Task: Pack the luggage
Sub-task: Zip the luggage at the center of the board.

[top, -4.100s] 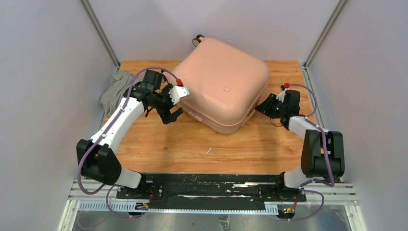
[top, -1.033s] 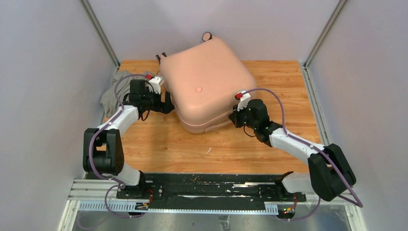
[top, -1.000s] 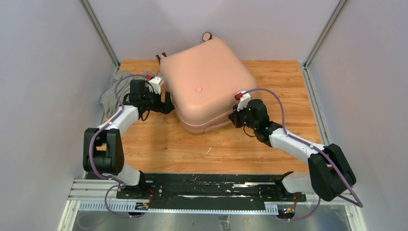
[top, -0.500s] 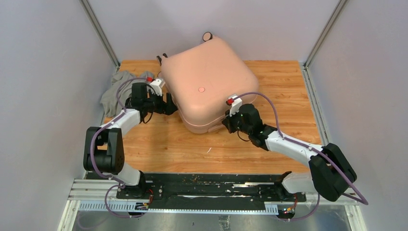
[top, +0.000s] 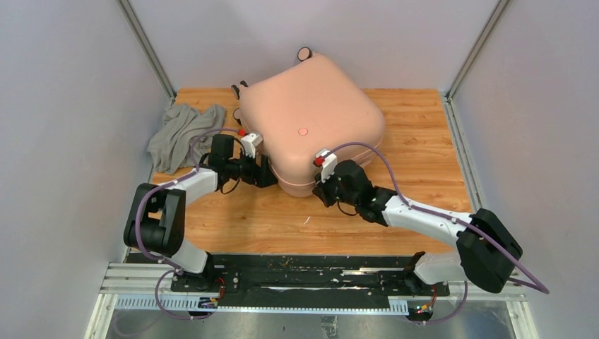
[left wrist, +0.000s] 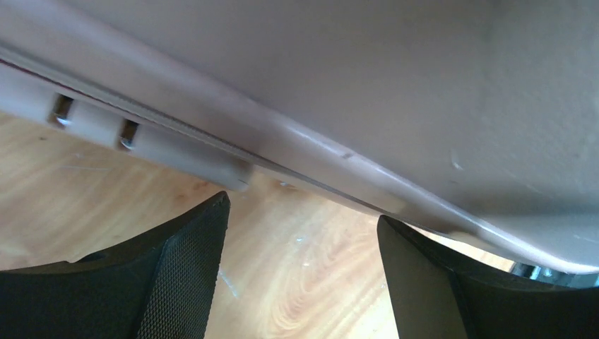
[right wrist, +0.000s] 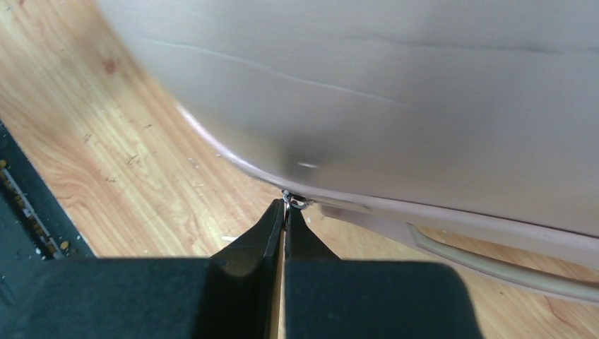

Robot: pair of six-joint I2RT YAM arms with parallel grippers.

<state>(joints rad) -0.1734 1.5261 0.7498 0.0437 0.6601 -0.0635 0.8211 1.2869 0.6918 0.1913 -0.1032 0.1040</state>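
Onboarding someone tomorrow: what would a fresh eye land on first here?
The big pale pink luggage comes first, closed and lying flat at the back middle of the wooden table. Both arms crowd its near edge: the left pincer is open just below the seam, and the right pincer is shut with its tips at a small metal ring under the near corner. A crumpled grey cloth lies at the far left.

L arm (top: pixel 189 182) & R arm (top: pixel 424 215) were built w/ white links, black joints. Purple cables (top: pixel 360 144) were looped behind left gripper (top: pixel 266 173) & right gripper (top: pixel 321 193); red-tipped white blocks (top: pixel 248 142) were mounted atop. L fingers (left wrist: pixel 176 282) were finished black, mesh-textured.
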